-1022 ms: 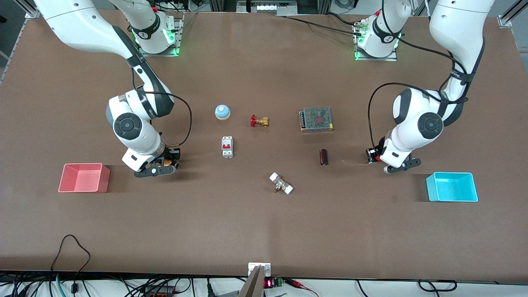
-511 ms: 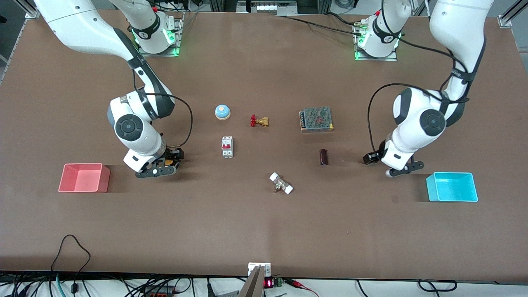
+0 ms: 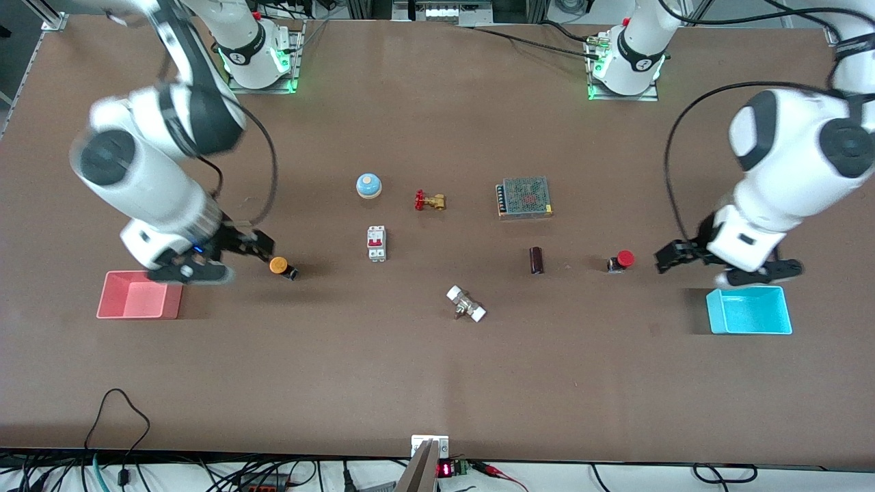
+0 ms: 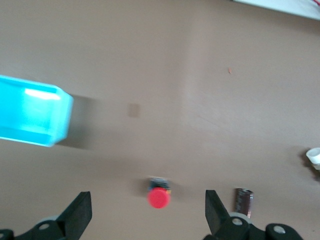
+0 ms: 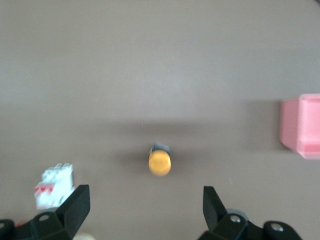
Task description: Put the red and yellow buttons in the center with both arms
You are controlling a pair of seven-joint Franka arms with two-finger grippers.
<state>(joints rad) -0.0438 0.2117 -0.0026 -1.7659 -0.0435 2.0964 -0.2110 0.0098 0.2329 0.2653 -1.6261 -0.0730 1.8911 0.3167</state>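
Hovering beside the pink square bin [image 3: 140,294], the right gripper [image 3: 229,256] spreads its fingers wide and empty, the orange-yellow mushroom-capped button [image 3: 280,266] standing on the brown worktop [image 3: 424,383] just off their tips. Near the cyan square bin [image 3: 748,309], the left gripper [image 3: 711,263] gapes equally, holding nothing, the red mushroom-capped button [image 3: 621,260] resting close before its fingers.

The red button [image 3: 621,260] stands on the bare brown table [image 3: 437,383] toward the left arm's end, upright, round cap on a short black body. The orange-yellow button [image 3: 281,266] stands likewise toward the right arm's end, its black body beneath its cap.
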